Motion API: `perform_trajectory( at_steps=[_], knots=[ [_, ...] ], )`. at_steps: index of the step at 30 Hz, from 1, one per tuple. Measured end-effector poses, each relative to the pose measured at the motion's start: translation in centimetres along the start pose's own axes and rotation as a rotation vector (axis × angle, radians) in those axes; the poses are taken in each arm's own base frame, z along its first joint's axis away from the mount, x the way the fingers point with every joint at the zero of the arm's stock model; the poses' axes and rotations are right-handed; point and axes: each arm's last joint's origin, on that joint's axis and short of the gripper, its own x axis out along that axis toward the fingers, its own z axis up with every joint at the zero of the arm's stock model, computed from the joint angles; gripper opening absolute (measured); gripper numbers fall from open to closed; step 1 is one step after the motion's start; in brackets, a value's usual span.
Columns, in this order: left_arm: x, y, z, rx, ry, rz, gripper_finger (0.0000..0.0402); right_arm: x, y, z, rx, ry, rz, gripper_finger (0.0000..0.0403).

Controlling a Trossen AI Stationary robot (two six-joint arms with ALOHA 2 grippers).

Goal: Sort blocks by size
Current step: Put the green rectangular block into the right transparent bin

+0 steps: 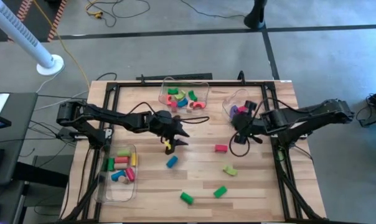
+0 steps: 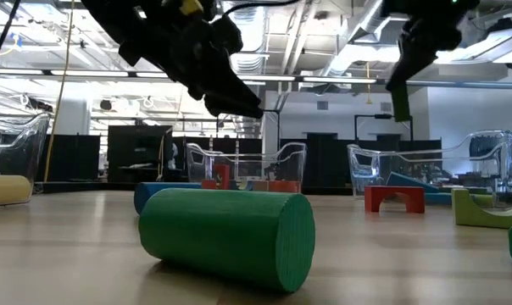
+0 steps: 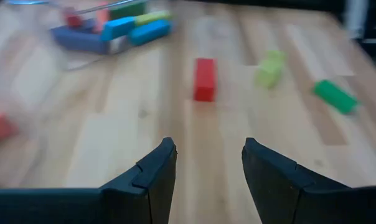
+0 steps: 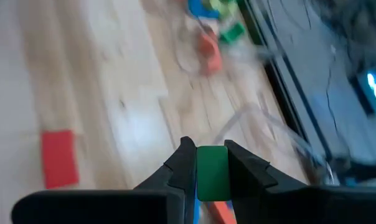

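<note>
My right gripper (image 1: 239, 137) hovers over the table's right half, just in front of a clear bin (image 1: 238, 102), shut on a small green block (image 4: 211, 173). My left gripper (image 3: 210, 155) stands open above the table's middle with nothing between its fingers. A red block (image 3: 205, 79) lies flat on the wood ahead of it. More blocks lie loose on the near half: a blue cylinder (image 1: 172, 162), a yellow-green arch (image 1: 230, 169), a green block (image 1: 220, 191) and a green cylinder (image 2: 226, 235) on its side. My right gripper pinches the green block between its two fingers, with one flat green face (image 4: 211, 180) showing in the gap at the fingertips. The fingers slant downward. In the low view the block (image 2: 401, 103) is lifted well clear of the table.
Three clear bins stand on the table: one at the far middle (image 1: 185, 93) with several coloured blocks, one at the far right with a purple block (image 1: 235, 111), and one at the near left (image 1: 121, 171) with several blocks. A black frame runs along the table's edges (image 1: 281, 168).
</note>
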Motion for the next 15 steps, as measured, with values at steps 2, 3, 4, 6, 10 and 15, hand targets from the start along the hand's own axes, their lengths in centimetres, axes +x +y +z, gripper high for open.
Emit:
perform_trajectory(
  at_steps=[2,3,4,6,10,15],
  knots=[
    [0.0,0.2,-0.1,-0.009,0.01,0.055,0.0174,0.4,-0.4,-0.3,0.041,0.04,-0.023,0.0097],
    [0.0,0.2,-0.1,-0.01,0.012,0.075,0.0174,0.5,-0.6,-0.5,0.055,0.056,-0.033,0.0097],
    [0.0,0.3,-0.1,-0.011,0.012,0.09,0.0175,0.7,-0.7,-0.6,0.067,0.072,-0.042,0.0097],
    [0.0,0.3,-0.1,-0.01,0.011,0.102,0.0175,1.2,-0.9,-0.9,0.089,0.094,-0.056,0.0097],
    [0.0,0.3,-0.1,-0.01,0.01,0.107,0.0174,2.0,-1.0,-1.6,0.122,0.124,-0.073,0.0097],
    [0.0,0.3,-0.1,-0.01,0.009,0.106,0.0175,2.6,-1.1,-2.0,0.159,0.14,-0.078,0.0097]
  ],
)
